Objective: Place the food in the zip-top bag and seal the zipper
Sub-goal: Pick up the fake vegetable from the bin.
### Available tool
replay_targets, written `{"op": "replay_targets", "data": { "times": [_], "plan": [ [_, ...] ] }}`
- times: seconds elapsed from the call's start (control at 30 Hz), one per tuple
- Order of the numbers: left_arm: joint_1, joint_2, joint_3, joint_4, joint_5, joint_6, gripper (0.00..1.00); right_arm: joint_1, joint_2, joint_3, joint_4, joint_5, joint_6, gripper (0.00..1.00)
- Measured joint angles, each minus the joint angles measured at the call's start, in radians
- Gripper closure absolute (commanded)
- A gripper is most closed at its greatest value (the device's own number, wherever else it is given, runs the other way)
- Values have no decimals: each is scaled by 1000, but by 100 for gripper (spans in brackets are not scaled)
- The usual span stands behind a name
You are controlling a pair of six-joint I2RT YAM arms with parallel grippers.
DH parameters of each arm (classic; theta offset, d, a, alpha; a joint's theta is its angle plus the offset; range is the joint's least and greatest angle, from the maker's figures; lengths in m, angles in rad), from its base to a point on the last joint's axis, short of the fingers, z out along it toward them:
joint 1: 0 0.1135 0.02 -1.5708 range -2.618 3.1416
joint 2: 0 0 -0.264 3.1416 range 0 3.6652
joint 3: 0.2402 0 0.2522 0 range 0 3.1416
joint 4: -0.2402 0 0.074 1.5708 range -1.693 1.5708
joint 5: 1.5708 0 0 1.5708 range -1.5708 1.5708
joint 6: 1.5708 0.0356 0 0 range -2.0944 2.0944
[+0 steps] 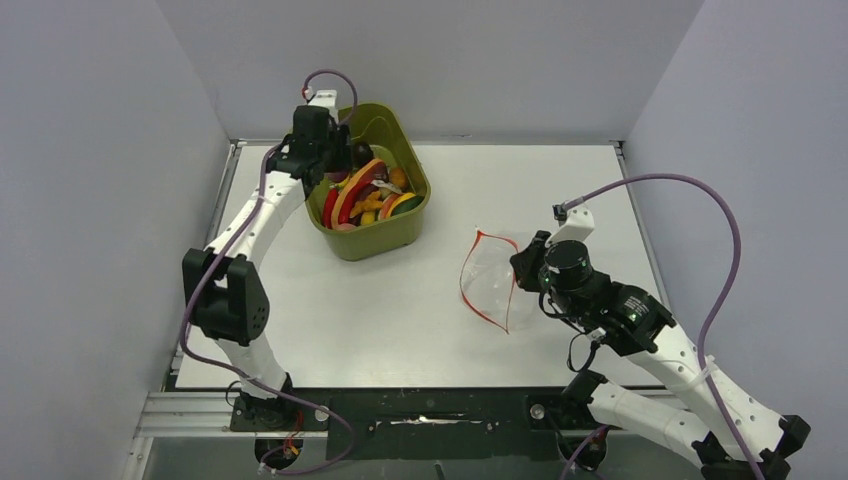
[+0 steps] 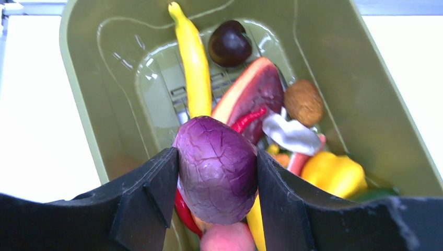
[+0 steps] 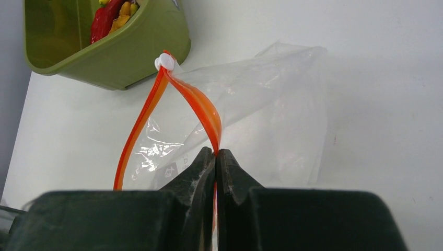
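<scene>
1. Purple and round, one toy food piece (image 2: 214,157) is squeezed between the two black fingers of the left gripper (image 2: 217,180). The fingers press on it from both sides.
2. That purple piece is held up over the inside of the green bin (image 2: 104,78), above the rest of the food.
3. Down in the bin lie a long yellow banana (image 2: 194,63) and a dark round piece (image 2: 229,43) at the bin's far end. With them are a big slice with a dark red face (image 2: 256,91), a brown ball (image 2: 304,102), a white bit (image 2: 290,135) and a yellow lump (image 2: 334,172).
4. To the right of the bin, the zip-top bag (image 3: 271,104) hangs from the right gripper over the white table (image 1: 400,310). It is near the bin but not touching it.
5. The bag is clear and floppy, and its mouth is on the side that faces the bin.
6. The zipper (image 3: 201,104) is a thin red-orange strip. Its two halves bow apart in the middle, so the mouth is open. They meet at a small white tab (image 3: 166,61) at the end nearest the bin.
7. The right gripper (image 3: 216,157) is pinched tight on one half of the zipper. Only that thin strip sits between its dark fingers.
</scene>
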Motion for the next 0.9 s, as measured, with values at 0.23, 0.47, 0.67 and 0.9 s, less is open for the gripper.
{"op": "replay_targets", "data": {
  "times": [0.23,0.47,0.67,0.9],
  "plan": [
    [1,-206,-212,53,162,-90,69,2,29,-22,60,-38,36,100],
    [-1,-409,-441,153,357,-166,70,6,46,-47,112,-69,69,100],
    [-21,-576,-609,270,513,-265,72,6,46,-56,144,-72,93,100],
    [-109,-731,-811,465,605,-451,73,6,43,-74,195,-86,114,100]
  ]
}}
